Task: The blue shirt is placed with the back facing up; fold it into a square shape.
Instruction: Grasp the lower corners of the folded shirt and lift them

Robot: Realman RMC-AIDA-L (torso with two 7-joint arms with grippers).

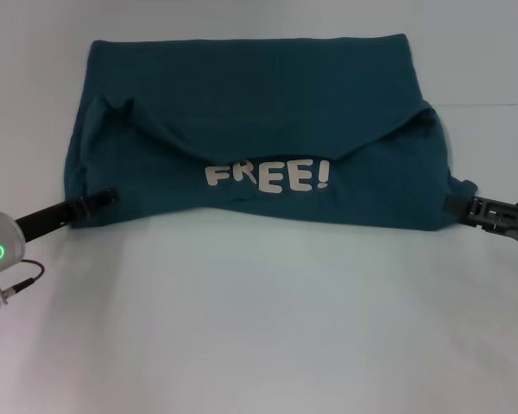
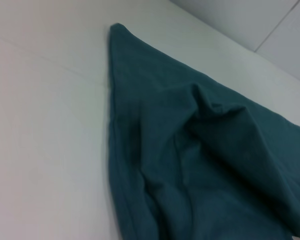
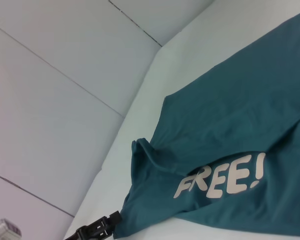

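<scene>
A: where's the blue shirt (image 1: 259, 112) now?

B: head view: spread across the upper middle of the frame on the white table (image 1: 259, 328), wider than tall. Far part is folded toward the near edge, so a flap overlaps the middle with a peaked crease at each end. White "FREE!" lettering (image 1: 268, 177) shows just below the flap edge, centre frame

A: grippers?

B: left gripper (image 1: 110, 196) is at the left-centre of the frame, tip touching the shirt's lower left corner. Right gripper (image 1: 453, 205) is at the right-centre edge, tip above the lower right corner. Left arm low, right one higher, both reaching in from the sides

A: jaws clamped on fabric?

B: cannot tell for either, the tips meet the cloth edge and the fingers don't resolve

A: wrist cams?

B: left wrist: shirt fills the lower right, bunched folds, one corner pointing to the upper left, table beside it. Right wrist: shirt in the right half with the lettering lower centre, left gripper visible far off at the bottom edge at the shirt corner, pale wall panels (image 3: 55, 100) upper left
</scene>
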